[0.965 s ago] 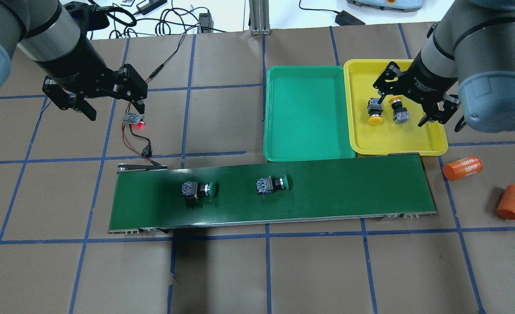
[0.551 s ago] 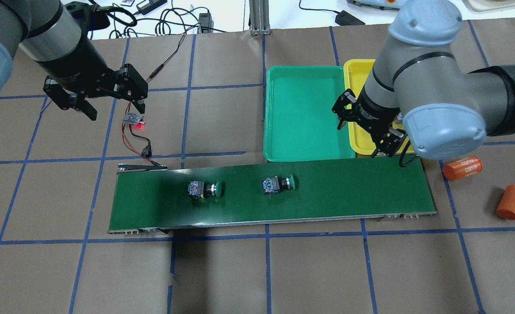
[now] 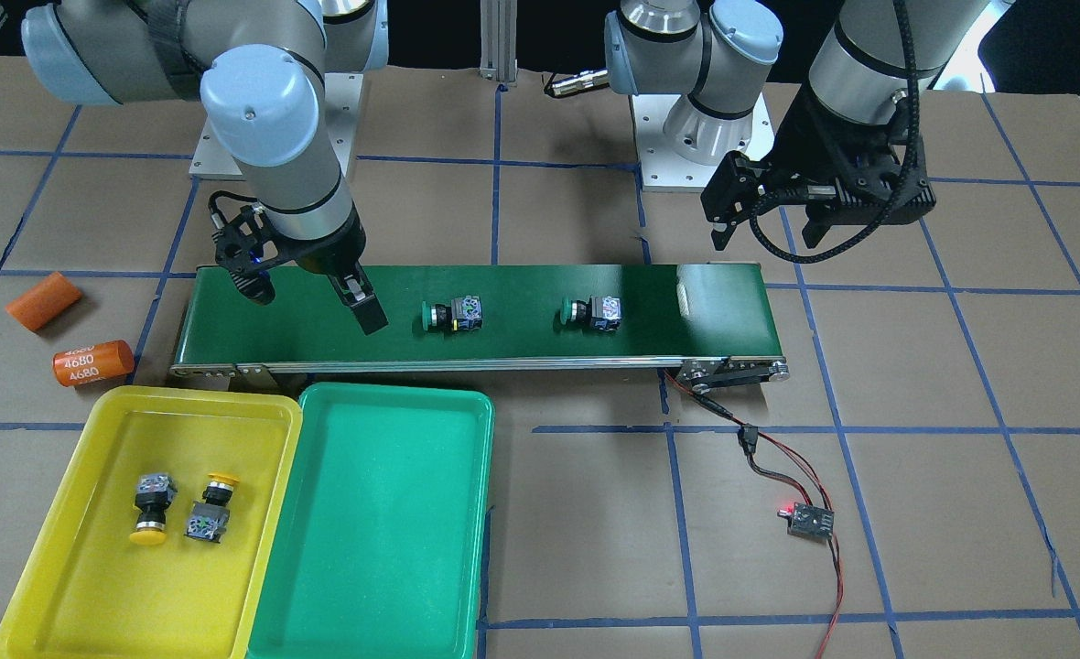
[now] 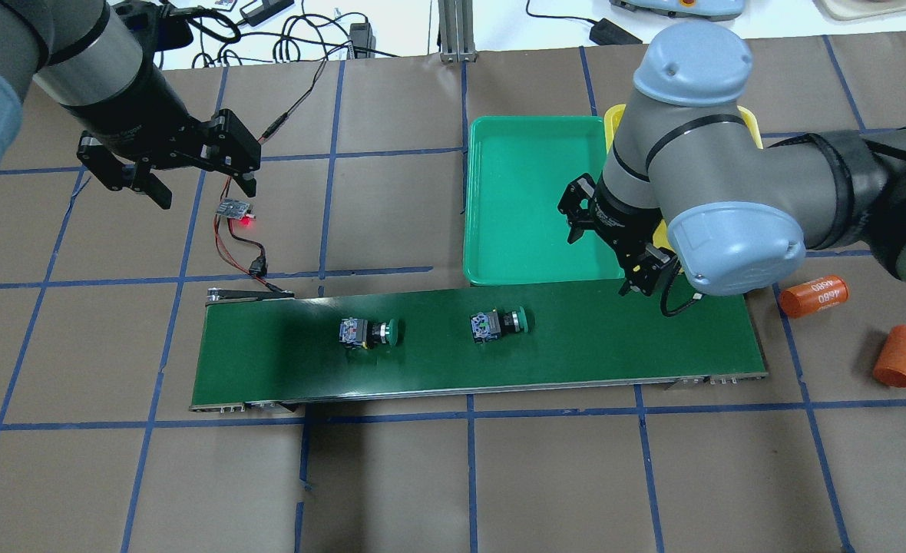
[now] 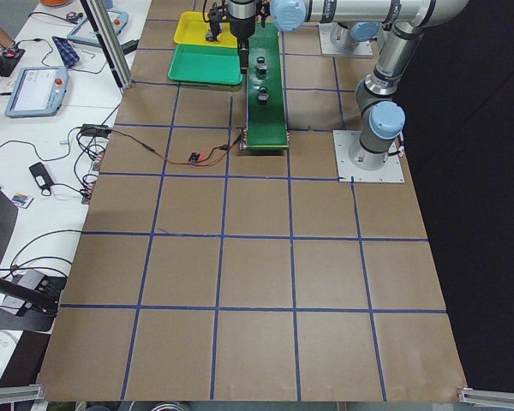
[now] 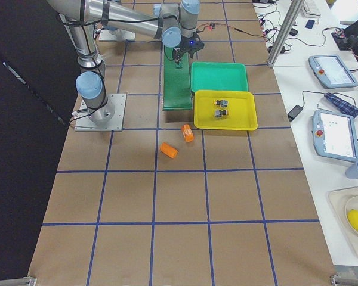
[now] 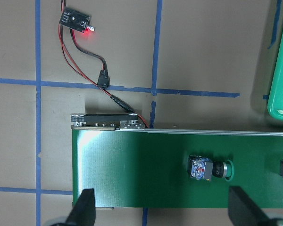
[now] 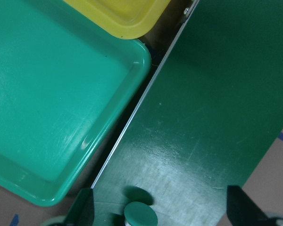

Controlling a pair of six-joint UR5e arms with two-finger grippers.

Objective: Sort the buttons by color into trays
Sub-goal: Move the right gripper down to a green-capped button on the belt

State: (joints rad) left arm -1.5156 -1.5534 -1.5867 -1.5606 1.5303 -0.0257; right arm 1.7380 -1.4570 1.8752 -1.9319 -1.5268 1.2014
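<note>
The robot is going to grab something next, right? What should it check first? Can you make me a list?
1. Right claw open and holding nothing: ok, its fingers are spread wide over the belt.
2. Nearest green button free to grab: ok, it lies on its side on the belt, apart from the other green button.
3. Green tray has room: ok, nothing is in it.
4. Yellow buttons sorted: ok, both lie in the yellow tray.
5. Left claw out of the way: ok, it hangs open near the belt's other end.
6. Belt stopped: cannot tell from one moment.
</note>
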